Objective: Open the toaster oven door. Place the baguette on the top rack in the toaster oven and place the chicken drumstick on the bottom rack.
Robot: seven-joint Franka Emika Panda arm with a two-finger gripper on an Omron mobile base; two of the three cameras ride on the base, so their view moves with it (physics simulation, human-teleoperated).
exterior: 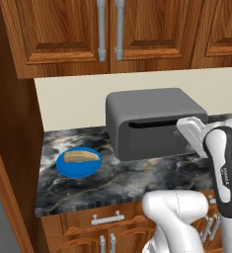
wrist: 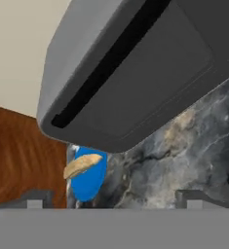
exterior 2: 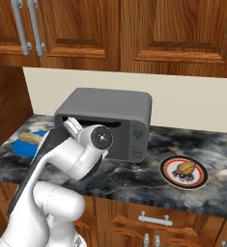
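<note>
The grey toaster oven (exterior: pixel 154 111) stands at the back of the counter. The toaster oven door (wrist: pixel 150 82) is shut, its dark slot near the top edge, so the top rack and bottom rack are hidden behind it. My gripper (wrist: pixel 115 199) hovers some way out in front of the door, nearer its middle, open, with nothing between its fingertips (wrist: pixel 35 199). The baguette (exterior: pixel 80 157) lies on a blue plate (exterior: pixel 70 169) left of the oven. The chicken drumstick (exterior 2: pixel 185 168) rests on a white plate with a dark red rim (exterior 2: pixel 169 177) right of the oven.
Wooden wall cabinets (exterior: pixel 107 34) hang above the oven. A tall wooden side panel (exterior: pixel 14 148) closes the counter's left end. Bare dark marble counter (exterior: pixel 137 180) runs in front of the oven. A knob strip (exterior 2: pixel 138 137) is on the oven's right front.
</note>
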